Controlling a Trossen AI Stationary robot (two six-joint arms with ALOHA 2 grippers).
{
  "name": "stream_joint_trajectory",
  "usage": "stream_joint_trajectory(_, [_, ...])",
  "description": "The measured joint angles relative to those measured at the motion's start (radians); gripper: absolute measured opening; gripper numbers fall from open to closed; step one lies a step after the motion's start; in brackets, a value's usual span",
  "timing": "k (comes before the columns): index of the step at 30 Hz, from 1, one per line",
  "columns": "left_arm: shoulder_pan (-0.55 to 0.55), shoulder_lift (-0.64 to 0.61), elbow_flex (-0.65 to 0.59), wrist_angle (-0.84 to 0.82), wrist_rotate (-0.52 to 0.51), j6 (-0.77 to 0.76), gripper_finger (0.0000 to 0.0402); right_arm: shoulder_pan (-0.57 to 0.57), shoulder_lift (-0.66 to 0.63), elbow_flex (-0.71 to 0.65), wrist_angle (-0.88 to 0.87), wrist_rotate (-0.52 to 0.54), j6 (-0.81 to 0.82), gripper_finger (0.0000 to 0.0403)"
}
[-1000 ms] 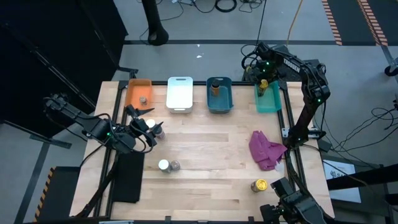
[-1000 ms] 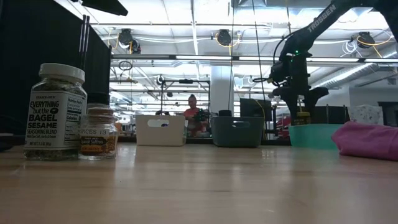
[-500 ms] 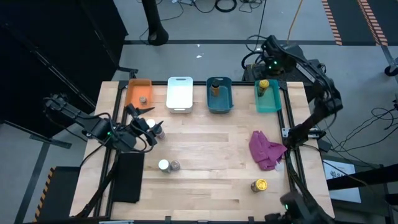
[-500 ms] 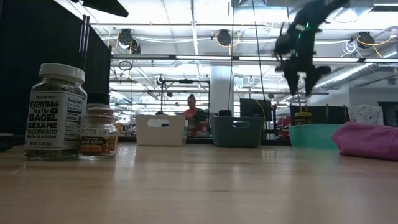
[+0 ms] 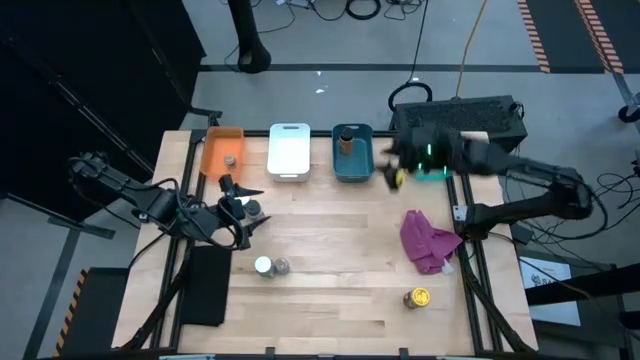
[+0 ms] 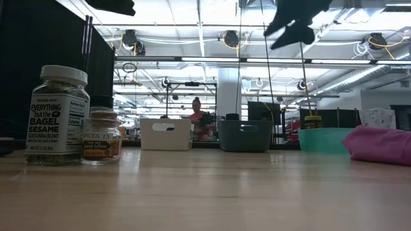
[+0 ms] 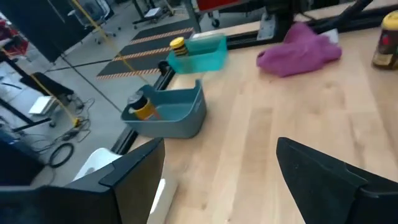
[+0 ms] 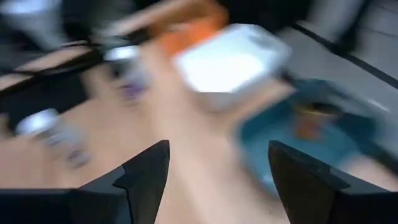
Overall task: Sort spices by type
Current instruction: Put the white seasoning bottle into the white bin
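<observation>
My left gripper point(image 5: 243, 206) point(image 7: 221, 149) hovers wide open over the table's left part, next to a small jar point(image 5: 254, 210) that stands on the wood. My right gripper point(image 5: 393, 172) point(image 8: 217, 155) is blurred and open. It hangs high above the table point(image 6: 292, 25), between the blue bin point(image 5: 353, 153) and the teal bin point(image 6: 324, 139). A yellow-lidded jar point(image 6: 313, 120) point(image 7: 178, 45) stands in the teal bin. Single jars stand in the orange bin point(image 5: 230, 160) and the blue bin point(image 5: 346, 141). Two jars point(image 5: 272, 266) stand mid-table. Another yellow-lidded jar point(image 5: 417, 298) stands near the front edge.
The white bin point(image 5: 289, 150) stands between the orange and blue bins along the far edge. A magenta cloth point(image 5: 428, 240) lies crumpled on the right. A black pad point(image 5: 205, 285) lies at the left front. Bare wood spreads across the table's middle. A person shows far behind the table point(image 6: 198, 109).
My right gripper has risen from the teal bin, leaving the yellow-lidded jar standing in it. It has then swung fast toward the table's left and near side, over the gap beside the blue bin. My left gripper has edged slightly toward the right.
</observation>
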Motion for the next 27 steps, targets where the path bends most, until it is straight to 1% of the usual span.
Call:
stream_joint_trajectory(3, [0.0,0.011,0.0,0.064,0.001,0.0,0.0315,0.176,-0.049,-0.178,0.27,0.0,-0.01,0.0256])
stream_joint_trajectory(5, [0.0,0.028,0.0,0.108,0.002,0.001,0.0315,0.277,-0.058,-0.275,0.469,0.0,-0.04,0.0256])
stream_joint_trajectory(7, [0.0,0.055,0.0,0.153,0.002,0.006,0.0315,0.35,-0.058,-0.332,0.604,0.001,-0.071,0.0256])
stream_joint_trajectory(8, [0.0,0.07,0.0,0.171,0.003,0.006,0.0315,0.376,-0.058,-0.344,0.637,0.012,-0.08,0.0256])
stream_joint_trajectory(11, [0.0,0.121,0.0,0.231,0.004,-0.002,0.0315,0.441,-0.059,-0.346,0.66,0.098,-0.099,0.0256])
stream_joint_trajectory(14, [0.0,0.177,0.0,0.33,0.023,0.002,0.0315,0.493,-0.058,-0.346,0.66,0.179,-0.14,0.0256])
stream_joint_trajectory(17, [-0.001,0.218,0.0,0.42,0.046,0.042,0.0315,0.531,-0.058,-0.346,0.66,0.245,-0.18,0.0256])
stream_joint_trajectory(21, [-0.001,0.237,0.0,0.462,0.05,0.08,0.0315,0.563,-0.058,-0.326,0.649,0.313,-0.199,0.0256])
stream_joint_trajectory(27, [-0.001,0.236,0.0,0.443,0.05,0.078,0.0315,0.568,-0.04,-0.298,0.647,0.321,-0.22,0.0256])
